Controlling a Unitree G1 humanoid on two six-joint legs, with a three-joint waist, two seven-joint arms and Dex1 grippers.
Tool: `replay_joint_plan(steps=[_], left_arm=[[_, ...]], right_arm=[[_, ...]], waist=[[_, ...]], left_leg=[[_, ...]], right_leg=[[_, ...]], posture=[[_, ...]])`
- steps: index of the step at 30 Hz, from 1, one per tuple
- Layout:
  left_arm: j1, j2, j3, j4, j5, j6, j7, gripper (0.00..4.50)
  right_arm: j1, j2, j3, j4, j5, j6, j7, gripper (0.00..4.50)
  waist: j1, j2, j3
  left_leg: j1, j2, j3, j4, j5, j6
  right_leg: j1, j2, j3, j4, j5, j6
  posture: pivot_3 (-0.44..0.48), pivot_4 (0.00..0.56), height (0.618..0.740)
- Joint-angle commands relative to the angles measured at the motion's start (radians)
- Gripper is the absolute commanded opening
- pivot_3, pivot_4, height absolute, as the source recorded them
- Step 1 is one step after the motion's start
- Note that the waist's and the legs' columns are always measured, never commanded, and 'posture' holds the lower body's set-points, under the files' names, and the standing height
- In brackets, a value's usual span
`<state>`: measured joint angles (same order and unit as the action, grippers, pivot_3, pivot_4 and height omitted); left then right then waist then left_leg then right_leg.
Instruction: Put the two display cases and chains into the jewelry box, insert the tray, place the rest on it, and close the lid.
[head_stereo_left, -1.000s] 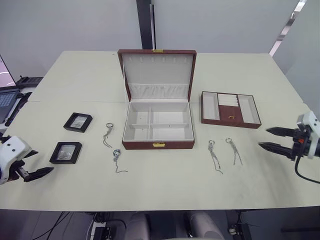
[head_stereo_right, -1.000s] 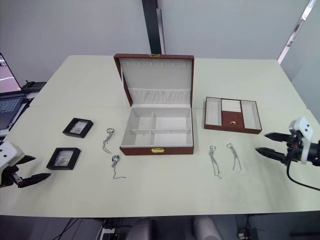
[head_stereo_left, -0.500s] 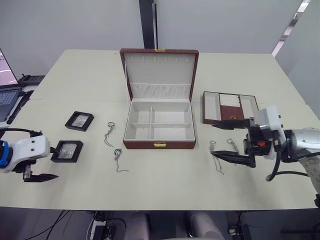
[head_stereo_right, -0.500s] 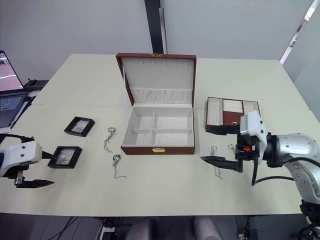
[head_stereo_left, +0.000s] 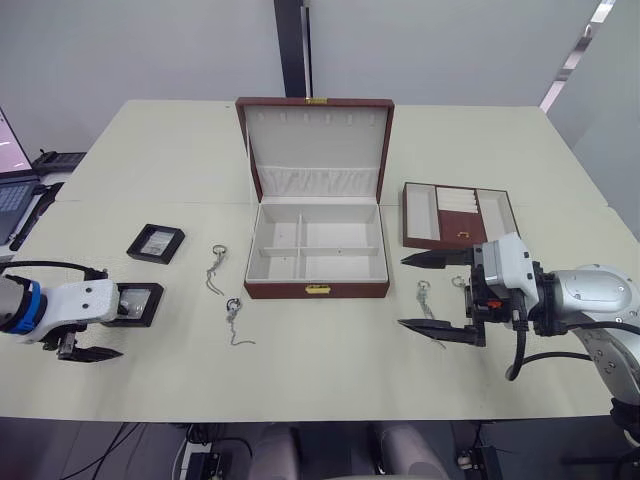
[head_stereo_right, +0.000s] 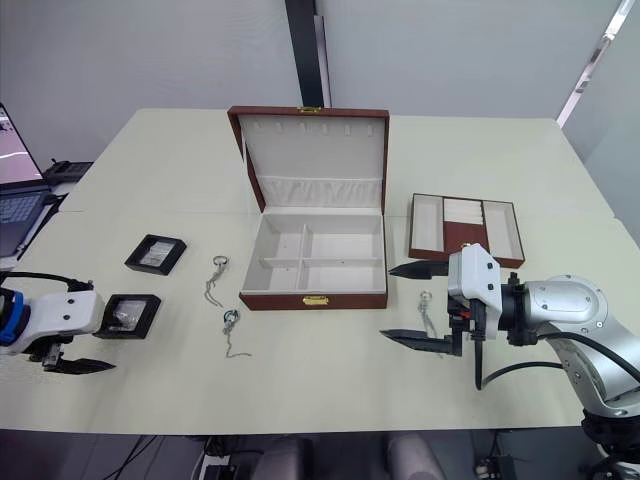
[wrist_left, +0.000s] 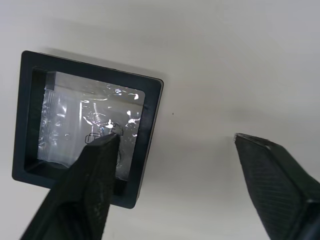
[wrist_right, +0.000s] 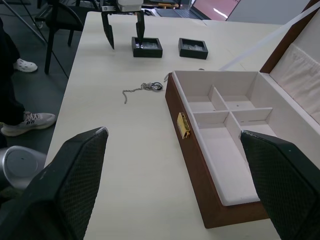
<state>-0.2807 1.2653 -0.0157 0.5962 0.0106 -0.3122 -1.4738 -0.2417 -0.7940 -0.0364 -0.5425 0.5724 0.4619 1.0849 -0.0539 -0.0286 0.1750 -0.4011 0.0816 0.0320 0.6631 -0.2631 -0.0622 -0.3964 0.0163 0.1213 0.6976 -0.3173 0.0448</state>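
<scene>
The jewelry box (head_stereo_left: 316, 250) stands open mid-table with its lid (head_stereo_left: 315, 145) upright and its compartments bare. The tray (head_stereo_left: 460, 215) lies to its right. Two display cases sit on the left: one farther back (head_stereo_left: 156, 243) and one nearer (head_stereo_left: 135, 303). Two short chains (head_stereo_left: 215, 268) (head_stereo_left: 236, 320) lie between the cases and the box. My left gripper (wrist_left: 172, 137) is open, with one finger (wrist_left: 95, 170) over the nearer case's (wrist_left: 85, 125) window and the other over bare table. My right gripper (head_stereo_left: 403, 292) is open just right of the box front, above the table.
Two longer chains lie below the tray, one (head_stereo_left: 428, 305) between my right fingers and the other (head_stereo_left: 459, 283) partly hidden by that gripper. A laptop (head_stereo_right: 15, 190) sits past the table's left edge. A person's legs (wrist_right: 15, 75) and chairs stand beyond the table's front edge.
My right gripper has shifted far left toward the box front. My left gripper has moved right, so one finger now hangs over the nearer display case.
</scene>
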Motion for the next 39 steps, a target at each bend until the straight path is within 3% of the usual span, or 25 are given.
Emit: replay_joint_plan(steps=[1,9,10,24,28,35,39], left_arm=[[0.008,0.022,0.008,-0.011,0.001,-0.003,0.002,2.73],[0.028,0.017,0.014,-0.019,-0.002,0.013,0.025,0.2],[0.028,0.016,0.012,-0.02,-0.002,0.016,0.027,0.05],[-0.001,0.023,0.008,-0.002,0.009,0.038,0.034,0.05],[-0.038,0.023,0.031,-0.056,-0.039,0.116,-0.002,0.05],[-0.216,0.033,0.012,-0.251,-0.093,0.385,-0.071,0.05],[-0.383,-0.037,-0.051,-0.331,-0.113,0.527,-0.122,0.05]], right_arm=[[0.002,-0.003,-0.013,0.0,0.004,-0.034,0.009,4.5],[0.009,-0.007,-0.007,0.006,0.003,-0.05,0.021,4.5],[0.01,-0.007,-0.007,0.005,0.004,-0.051,0.023,4.5],[0.054,0.001,-0.012,0.015,0.019,-0.087,0.046,4.5],[0.025,0.004,-0.038,0.014,0.071,-0.05,0.025,4.5],[-0.003,-0.011,-0.08,0.013,0.157,0.07,-0.049,4.5],[-0.006,-0.014,-0.094,0.02,0.158,0.124,-0.109,4.5]], waist=[[0.0,0.0,0.0],[0.0,0.0,0.0],[0.0,0.0,0.0],[0.0,0.0,0.0],[0.0,0.0,0.0],[0.01,-0.002,0.0],[0.012,-0.002,0.0]], left_leg=[[0.0,0.0,0.0,0.0,0.0,0.0],[0.0,0.0,0.0,0.0,0.0,0.0],[0.0,0.0,0.0,0.0,0.0,0.0],[0.001,0.0,0.0,0.001,0.0,0.0],[0.001,0.0,0.0,0.001,0.0,0.0],[0.0,0.0,-0.001,0.001,0.0,0.0],[0.0,-0.001,-0.001,0.001,0.0,0.0]], right_leg=[[0.0,0.0,0.0,0.0,0.0,0.0],[0.0,0.0,0.0,0.0,0.0,0.0],[0.0,0.0,0.0,0.0,0.0,0.0],[0.001,0.0,0.0,0.001,0.0,0.0],[0.001,0.0,0.0,0.001,0.0,0.0],[0.001,0.0,-0.001,0.001,0.0,0.0],[0.002,0.0,-0.001,0.001,0.0,0.0]], posture=[[0.0,0.15,0.74],[0.0,0.15,0.74],[0.0,0.15,0.74],[0.0,0.15,0.74],[0.0,0.15,0.74],[0.0,0.15,0.74],[0.0,0.15,0.74]])
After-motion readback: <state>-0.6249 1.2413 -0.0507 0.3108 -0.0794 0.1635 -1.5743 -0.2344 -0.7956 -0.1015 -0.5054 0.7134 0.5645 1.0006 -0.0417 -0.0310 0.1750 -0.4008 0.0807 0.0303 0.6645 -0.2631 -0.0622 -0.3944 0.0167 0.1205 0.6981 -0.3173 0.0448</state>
